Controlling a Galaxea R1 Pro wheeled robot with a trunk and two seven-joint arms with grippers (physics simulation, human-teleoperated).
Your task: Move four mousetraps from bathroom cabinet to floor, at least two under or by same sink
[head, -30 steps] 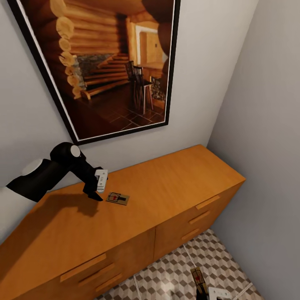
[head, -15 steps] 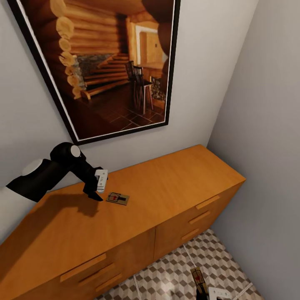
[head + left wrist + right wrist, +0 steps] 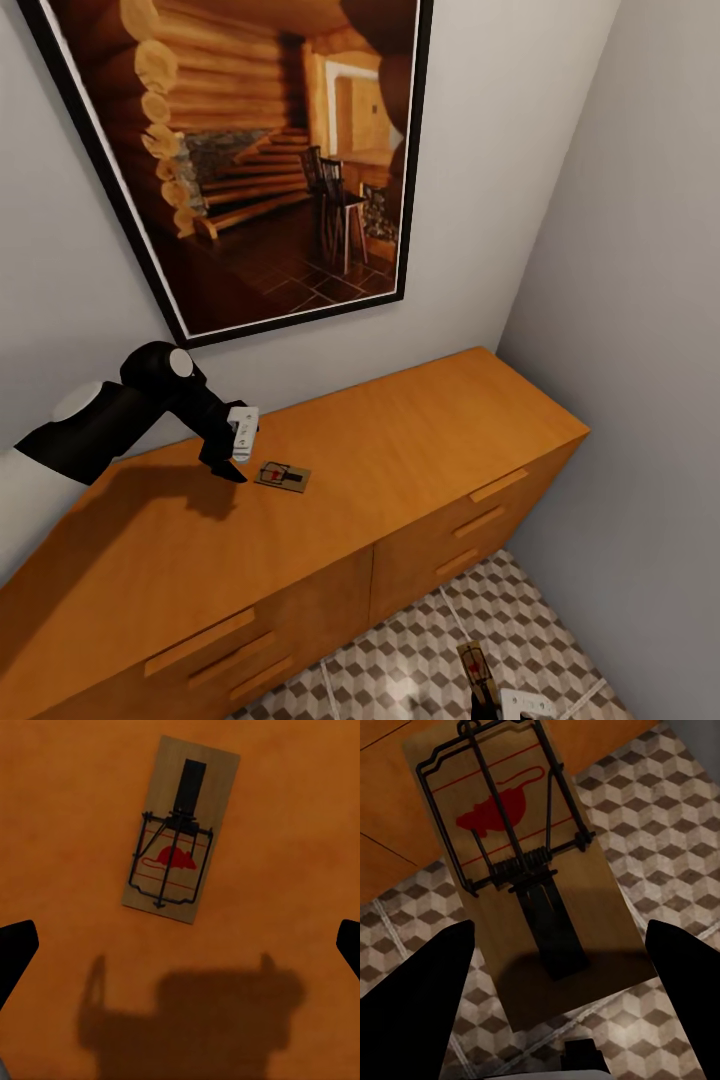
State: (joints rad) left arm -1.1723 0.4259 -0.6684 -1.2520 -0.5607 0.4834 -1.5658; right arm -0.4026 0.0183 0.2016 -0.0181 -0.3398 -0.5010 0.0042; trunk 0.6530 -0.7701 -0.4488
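Note:
One mousetrap (image 3: 282, 476) lies flat on the top of the orange-brown cabinet (image 3: 430, 420). My left gripper (image 3: 232, 452) hovers just beside and above it. In the left wrist view this mousetrap (image 3: 178, 832) sits ahead of my left gripper (image 3: 180, 952), whose black fingertips (image 3: 15, 952) stand wide open with nothing between them. Low down in front of the cabinet, my right gripper (image 3: 492, 702) is shut on a second mousetrap (image 3: 476, 668), held over the cube-patterned bathroom floor (image 3: 420, 660). The right wrist view has that mousetrap (image 3: 517, 862) between the fingers (image 3: 420, 1005), above the floor (image 3: 660, 817).
A large framed picture of a log cabin (image 3: 250, 150) hangs on the wall behind the cabinet. A grey side wall (image 3: 640, 350) closes the corner to the right of the cabinet. Drawer fronts with wooden bar handles (image 3: 498, 486) face the tiled floor.

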